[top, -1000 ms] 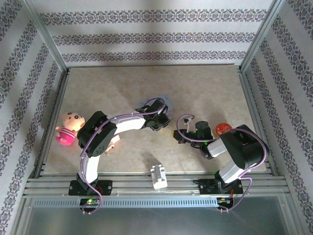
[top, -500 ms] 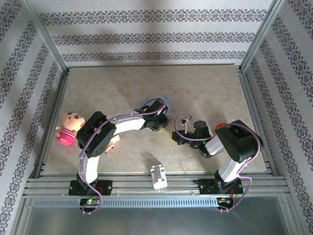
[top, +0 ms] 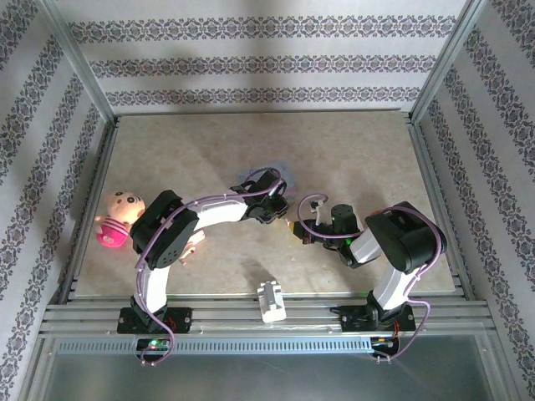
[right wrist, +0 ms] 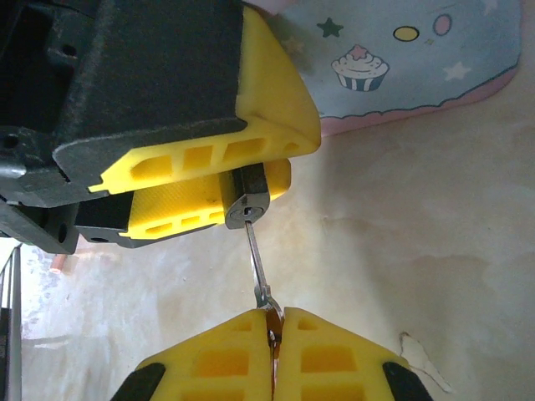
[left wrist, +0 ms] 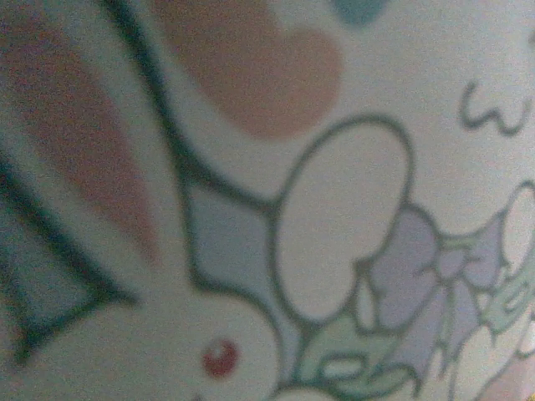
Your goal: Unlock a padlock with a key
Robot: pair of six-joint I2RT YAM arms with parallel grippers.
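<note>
The padlock (right wrist: 247, 205) sits right in front of my right hand (right wrist: 276, 322), just past its fingertips and a little to the left in the right wrist view. Its round silver keyhole end faces back at that hand. The key (right wrist: 257, 267) is a thin silver stick, and its long side runs straight out from the right hand's fingertips to the keyhole. The line leans only a bit to the left. The key's tip meets the keyhole and looks to be just inside, but I cannot tell how deep it goes. My right hand is pinched tight on the key's flat end, with both yellow pads pressed together around it. My left hand (right wrist: 266, 163) comes in from the far side and is clamped on the padlock's dark body, one yellow finger above it and one below, so the lock hangs in the air above the counter (right wrist: 401, 251). The right hand is the one that has to move, since it has the key. I think the next step is to push along that same line and then twist, and the key must stay lined up with the slot or it may bend or slip. Past the left hand lies the lilac tin (right wrist: 401, 58) with a cupcake picture on it.
</note>
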